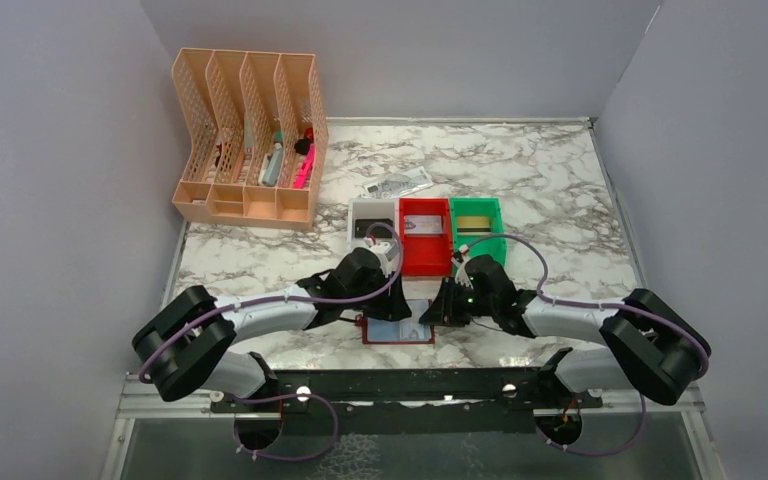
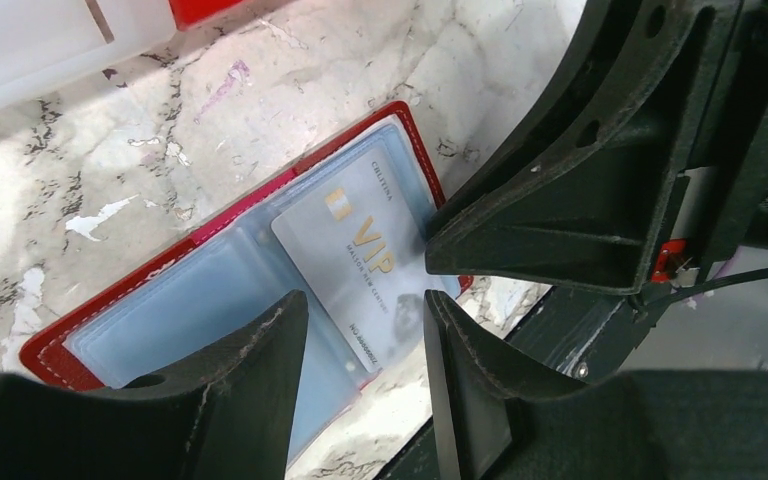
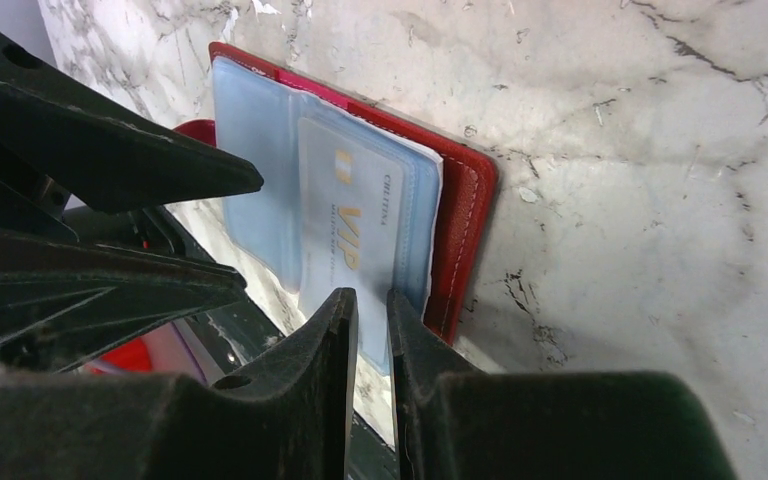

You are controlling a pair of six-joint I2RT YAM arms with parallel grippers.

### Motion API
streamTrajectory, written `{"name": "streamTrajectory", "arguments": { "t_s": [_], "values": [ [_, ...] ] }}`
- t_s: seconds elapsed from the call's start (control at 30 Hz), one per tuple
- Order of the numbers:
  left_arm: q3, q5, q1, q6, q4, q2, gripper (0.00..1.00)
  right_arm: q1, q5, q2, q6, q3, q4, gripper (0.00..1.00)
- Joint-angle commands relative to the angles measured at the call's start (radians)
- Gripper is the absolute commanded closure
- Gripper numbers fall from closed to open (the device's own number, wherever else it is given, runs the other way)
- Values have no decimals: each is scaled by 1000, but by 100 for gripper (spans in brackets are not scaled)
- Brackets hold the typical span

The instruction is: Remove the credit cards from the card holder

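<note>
The card holder point(image 1: 398, 332) is a dark red wallet lying open near the table's front edge, with bluish clear sleeves up point(image 2: 190, 290) point(image 3: 465, 220). A silver card marked VIP point(image 2: 360, 250) point(image 3: 345, 230) sits in the top sleeve, partly slid out toward the front. No other cards show in the wallet. My left gripper point(image 1: 392, 305) point(image 2: 365, 320) is open and empty, its jaws straddling the card's near end from above. My right gripper point(image 1: 444, 305) point(image 3: 372, 305) is shut to a thin slit, with its tips at the card's near edge. One of its fingers point(image 2: 560, 200) points at the card's side.
White point(image 1: 372, 222), red point(image 1: 425, 238) and green point(image 1: 477, 228) bins stand just behind the wallet. A white printed tag point(image 1: 398, 185) lies further back. A peach file organiser point(image 1: 250, 135) stands at the back left. The black base rail point(image 1: 410, 385) runs along the front edge.
</note>
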Motion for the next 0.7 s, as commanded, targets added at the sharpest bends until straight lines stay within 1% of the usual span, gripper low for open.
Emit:
{"name": "streamTrajectory", "arguments": {
  "t_s": [0.0,0.17,0.4,0.53,0.67],
  "values": [
    [-17,45,-7,-13,65,35,50,0,21,24,12,-7,9,78],
    [-27,26,-8,-15,52,52,51,0,22,58,24,-8,18,80],
    [-62,-13,-8,-35,42,52,54,-1,24,73,44,-20,41,85],
    [-63,-8,-7,-35,48,58,57,-1,-3,74,37,-15,53,85],
    [-65,8,-6,-45,72,65,65,0,-24,88,30,-3,58,85]
  ]
}}
